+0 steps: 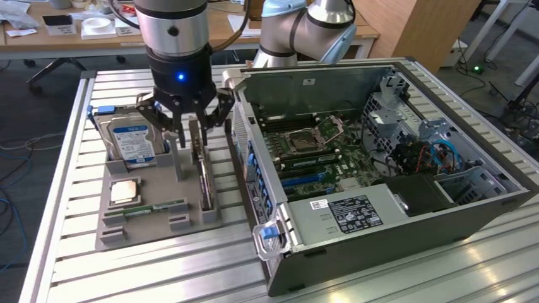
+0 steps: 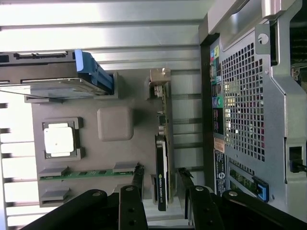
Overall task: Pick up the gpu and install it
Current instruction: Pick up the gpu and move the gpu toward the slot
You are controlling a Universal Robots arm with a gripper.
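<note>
The gpu [image 1: 206, 180] stands on its long edge in a slot of the grey tray [image 1: 160, 228], close beside the computer case. In the wrist view the gpu [image 2: 163, 143] shows a brownish board, a dark face and a metal bracket at its far end. My gripper [image 1: 202, 136] hangs just over the card's near half, open. Its two black fingers [image 2: 138, 175] straddle the near end of the card with a gap on each side, so my gripper [image 2: 160, 170] holds nothing.
The tray also carries a silver hard drive [image 1: 132, 140], a square processor chip [image 1: 125, 189] and a green memory stick [image 1: 156, 207]. The open computer case [image 1: 379, 164] with its motherboard lies on the exterior view's right. A second robot arm [image 1: 303, 25] stands behind it.
</note>
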